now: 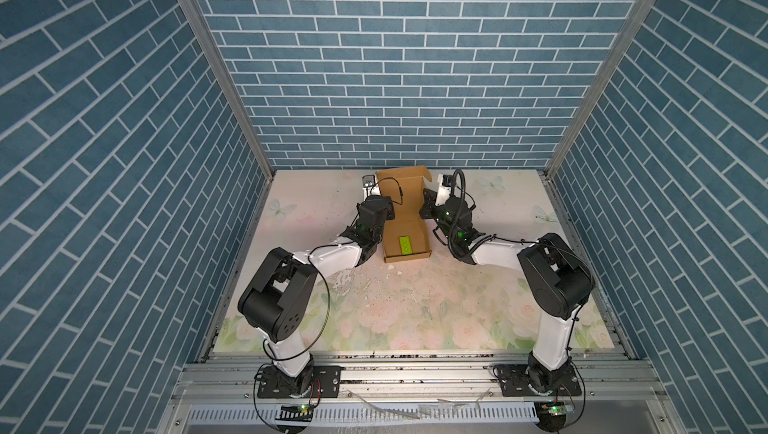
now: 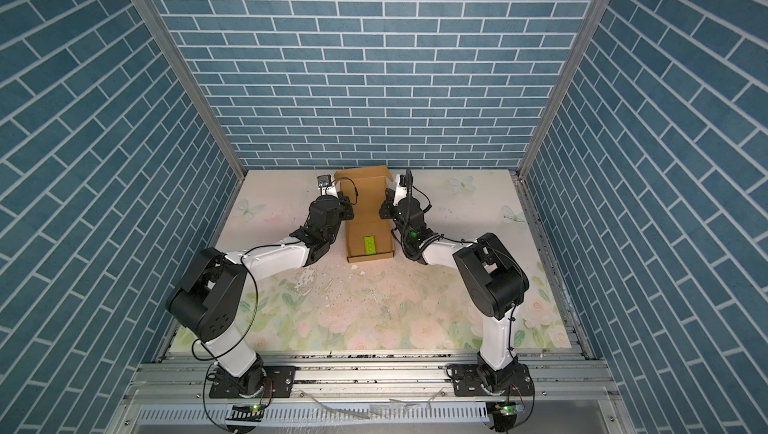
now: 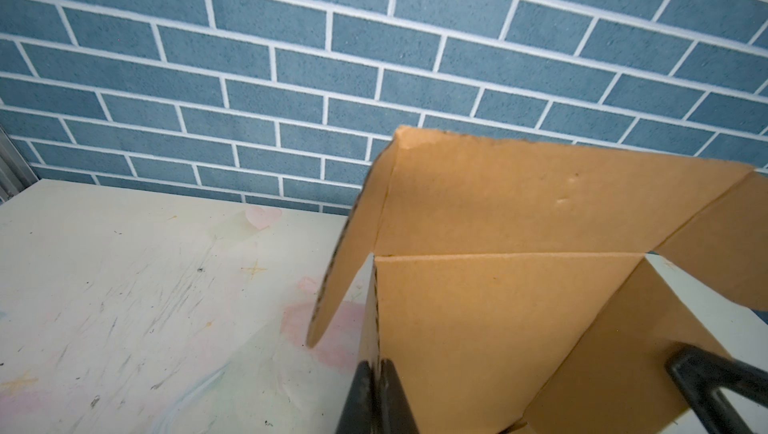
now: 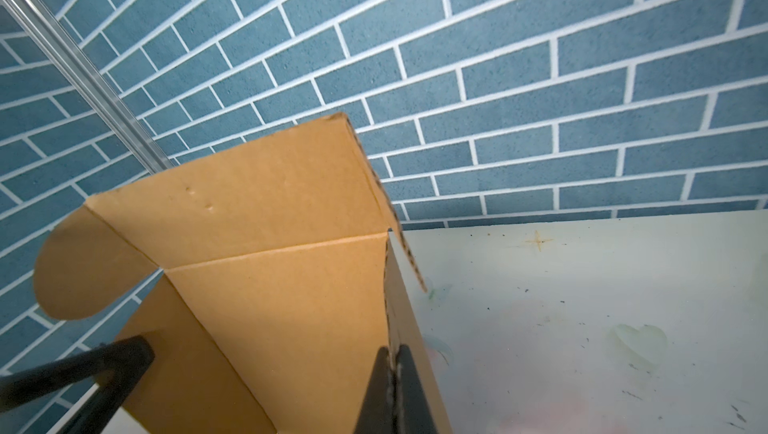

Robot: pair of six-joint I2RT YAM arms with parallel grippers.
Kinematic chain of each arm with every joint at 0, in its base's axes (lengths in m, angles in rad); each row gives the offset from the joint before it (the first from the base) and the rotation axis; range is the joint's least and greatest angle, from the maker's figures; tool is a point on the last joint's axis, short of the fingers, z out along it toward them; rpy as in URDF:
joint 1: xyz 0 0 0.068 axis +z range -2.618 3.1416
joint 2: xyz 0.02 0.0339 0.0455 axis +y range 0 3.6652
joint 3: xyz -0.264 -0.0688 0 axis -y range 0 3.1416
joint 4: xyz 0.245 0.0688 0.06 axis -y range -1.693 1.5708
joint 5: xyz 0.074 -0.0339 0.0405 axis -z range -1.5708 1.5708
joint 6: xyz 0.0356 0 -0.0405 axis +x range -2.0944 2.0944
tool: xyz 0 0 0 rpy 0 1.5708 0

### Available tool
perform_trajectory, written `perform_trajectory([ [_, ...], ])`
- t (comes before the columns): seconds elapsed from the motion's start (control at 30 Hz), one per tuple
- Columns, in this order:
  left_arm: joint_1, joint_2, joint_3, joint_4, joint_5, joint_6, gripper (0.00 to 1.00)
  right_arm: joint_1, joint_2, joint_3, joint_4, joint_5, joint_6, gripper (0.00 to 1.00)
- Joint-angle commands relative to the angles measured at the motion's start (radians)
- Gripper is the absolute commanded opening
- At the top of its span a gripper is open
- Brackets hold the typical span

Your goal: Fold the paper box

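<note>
The paper box (image 1: pixel 409 191) (image 2: pixel 365 191) is brown cardboard and sits at the back middle of the table. Its shallow tray is nearest, and its lid panel stands up behind, with flaps at the top. My left gripper (image 1: pixel 390 212) (image 3: pixel 376 365) is shut on the lid's left edge. On the lid's right edge my right gripper (image 1: pixel 424 203) (image 4: pixel 392 353) is shut too. In each wrist view the box (image 3: pixel 498 307) (image 4: pixel 282 286) fills the foreground, and the opposite gripper's dark fingers (image 3: pixel 698 374) (image 4: pixel 124 353) show at the far side. A green brick (image 1: pixel 405 245) (image 2: pixel 369 245) lies in the tray.
The blue brick back wall (image 1: pixel 399 120) stands close behind the raised lid. Small white scraps (image 1: pixel 390 274) lie on the floral table mat (image 1: pixel 415 320) just in front of the tray. Both arms flank the box, and an aluminium rail (image 1: pixel 415 369) runs along the front.
</note>
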Motion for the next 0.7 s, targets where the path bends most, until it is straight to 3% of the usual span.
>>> perform_trajectory([
  [0.0,-0.020,-0.030,-0.021,0.056,0.033,0.012,0.09,0.021,-0.004,-0.030,0.122,-0.053,-0.033,0.00],
  [0.3,-0.035,-0.063,-0.125,0.177,0.053,0.012,0.09,0.027,-0.010,-0.138,0.271,-0.092,-0.082,0.00],
  [0.67,-0.119,-0.076,-0.249,0.366,-0.003,0.106,0.09,0.050,-0.014,-0.244,0.445,-0.106,-0.125,0.00],
])
